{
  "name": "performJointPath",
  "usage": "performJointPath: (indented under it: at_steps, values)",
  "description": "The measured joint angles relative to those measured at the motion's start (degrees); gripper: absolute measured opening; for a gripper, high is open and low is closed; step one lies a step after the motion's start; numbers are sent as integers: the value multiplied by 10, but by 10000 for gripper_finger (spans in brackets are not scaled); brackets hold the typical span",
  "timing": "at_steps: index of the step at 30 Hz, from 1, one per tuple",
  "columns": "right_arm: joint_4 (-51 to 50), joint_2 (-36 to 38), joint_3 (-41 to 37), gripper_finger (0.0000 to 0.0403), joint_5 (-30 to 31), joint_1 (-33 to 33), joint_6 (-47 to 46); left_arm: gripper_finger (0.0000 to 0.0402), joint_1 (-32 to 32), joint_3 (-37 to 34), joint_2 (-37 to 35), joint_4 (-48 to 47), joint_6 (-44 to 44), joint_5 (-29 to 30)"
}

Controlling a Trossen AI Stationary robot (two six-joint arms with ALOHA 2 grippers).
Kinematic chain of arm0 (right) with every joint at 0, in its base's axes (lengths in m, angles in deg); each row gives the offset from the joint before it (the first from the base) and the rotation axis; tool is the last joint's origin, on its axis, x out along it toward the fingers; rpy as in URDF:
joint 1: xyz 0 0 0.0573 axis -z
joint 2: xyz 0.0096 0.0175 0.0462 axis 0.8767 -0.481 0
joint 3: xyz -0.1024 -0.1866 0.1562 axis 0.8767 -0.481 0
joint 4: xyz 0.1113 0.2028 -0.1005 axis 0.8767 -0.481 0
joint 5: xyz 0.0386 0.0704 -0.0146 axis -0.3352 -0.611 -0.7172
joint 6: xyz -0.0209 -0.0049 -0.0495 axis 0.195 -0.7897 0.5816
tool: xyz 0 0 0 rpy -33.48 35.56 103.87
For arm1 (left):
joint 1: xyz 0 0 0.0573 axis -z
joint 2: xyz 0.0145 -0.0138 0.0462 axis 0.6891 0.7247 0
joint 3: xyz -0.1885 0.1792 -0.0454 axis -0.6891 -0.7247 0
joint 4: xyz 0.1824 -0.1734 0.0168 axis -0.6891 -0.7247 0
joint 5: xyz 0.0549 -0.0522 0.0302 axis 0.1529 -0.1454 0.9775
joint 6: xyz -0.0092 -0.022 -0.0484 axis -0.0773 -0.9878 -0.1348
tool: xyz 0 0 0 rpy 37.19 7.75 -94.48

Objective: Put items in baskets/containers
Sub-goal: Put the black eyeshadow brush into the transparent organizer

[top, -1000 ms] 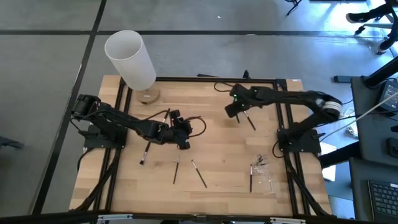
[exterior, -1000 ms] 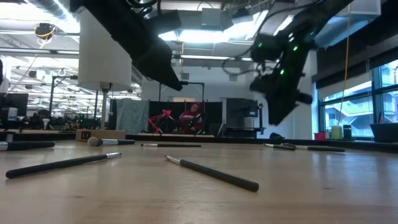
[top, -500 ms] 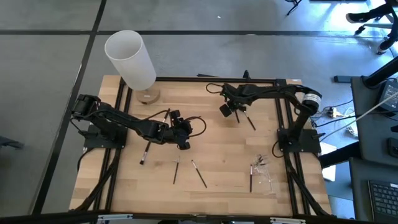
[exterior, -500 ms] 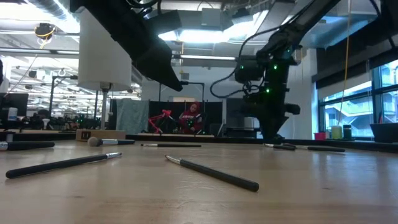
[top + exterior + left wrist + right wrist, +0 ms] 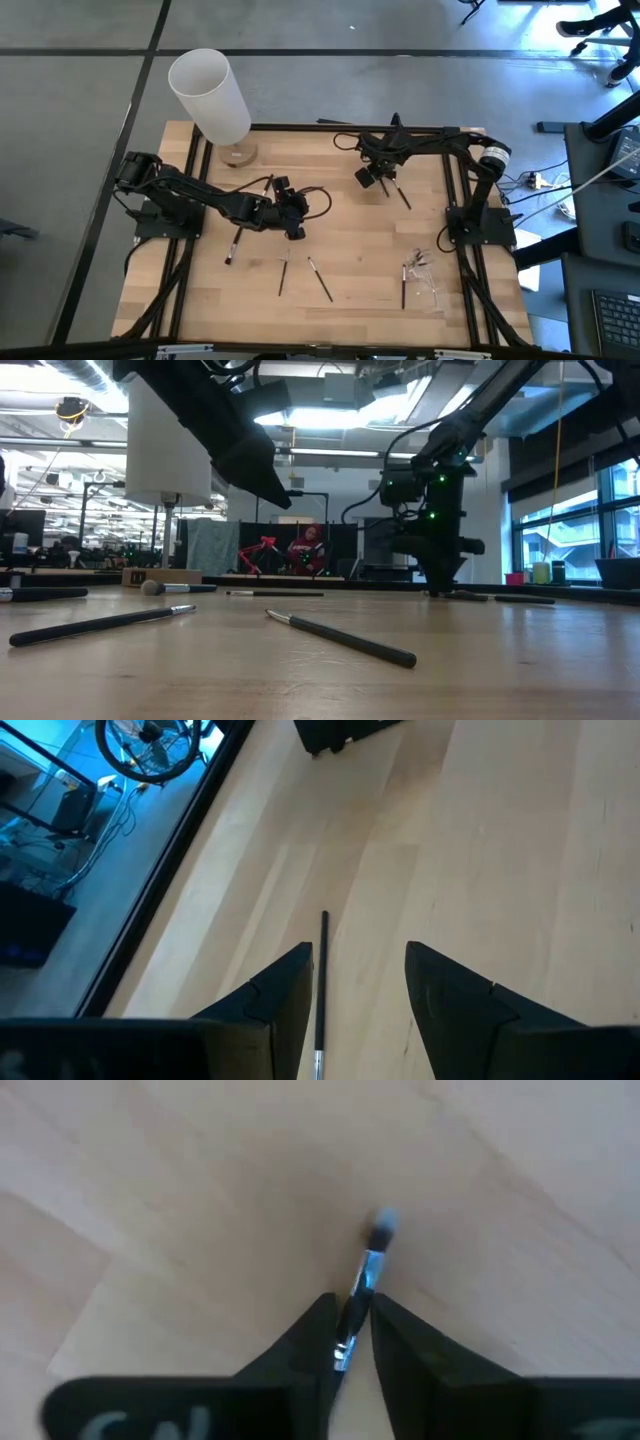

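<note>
Right gripper (image 5: 370, 178): I see it down at the far right part of the wooden table (image 5: 360, 250), its fingers (image 5: 305, 1335) still closing around a makeup brush (image 5: 362, 1285).
Brush relative to right jaws: in the right wrist view the silver ferrule sits between the two fingertips, not yet gripped; the pale tip sticks out just past them, over bare wood. The brush is not yet lifted off the wood.
Left gripper (image 5: 296, 222): I read it near the table's middle, jaws apart and grasping nothing.
Brush relative to left jaws: a thin dark brush (image 5: 321, 982) lies on the table under the gap, closer to one finger (image 5: 275, 1000), with no contact that I can see.
Other loose brushes: one dark brush (image 5: 283, 272) and a pale-tipped brush (image 5: 320, 279) lie side by side on the near part of the table; another (image 5: 235, 243) lies near the left arm.
Clear container (image 5: 425, 275): near the right arm's base, showing only as glints; one dark brush lies at it, though I cannot tell whether the brush is inside it.
White cylinder (image 5: 209, 95): standing at the far left corner on a round wooden base (image 5: 238, 154).
</note>
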Motion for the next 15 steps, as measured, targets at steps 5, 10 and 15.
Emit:
performJointPath:
  at_steps: [5,10,15]
  values:
    - [-4,0,-1,18,-35,-17,-1,157,0,0,0,0,1,2]
    - [-12,21,-2,27,-61,-44,11,157,0,0,0,-9,1,3]
    - [-52,105,-7,35,-56,-93,4,157,1,0,0,-39,-14,3]
